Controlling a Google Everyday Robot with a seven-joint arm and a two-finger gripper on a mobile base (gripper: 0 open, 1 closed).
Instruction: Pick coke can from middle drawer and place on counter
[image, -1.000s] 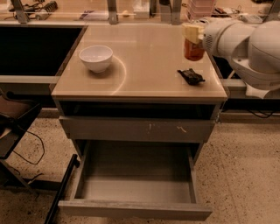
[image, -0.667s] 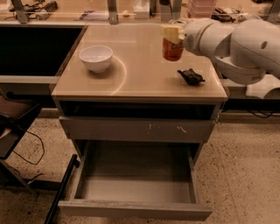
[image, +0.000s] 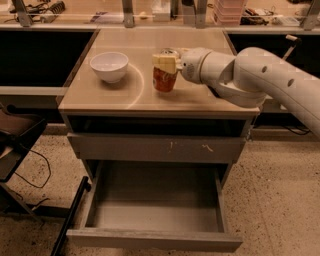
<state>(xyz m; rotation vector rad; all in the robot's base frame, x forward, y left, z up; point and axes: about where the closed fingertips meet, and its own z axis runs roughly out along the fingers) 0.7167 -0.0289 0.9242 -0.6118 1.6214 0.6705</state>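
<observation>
Counter (image: 100, 97) middle, gripper fingers (image: 164, 62) clasping coke can (image: 164, 82), away from edges

Lab or workshop: tool-strewn benches (image: 75, 16) behind, cables (image: 48, 167) on speckled floor (image: 280, 200). The gripper (image: 165, 64) clasps the coke can (image: 164, 81) over the counter (image: 105, 97).

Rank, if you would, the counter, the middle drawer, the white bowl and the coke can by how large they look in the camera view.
1. counter.
2. middle drawer.
3. white bowl.
4. coke can, at mid-counter in the gripper, whose fingers are shut on it.
</observation>
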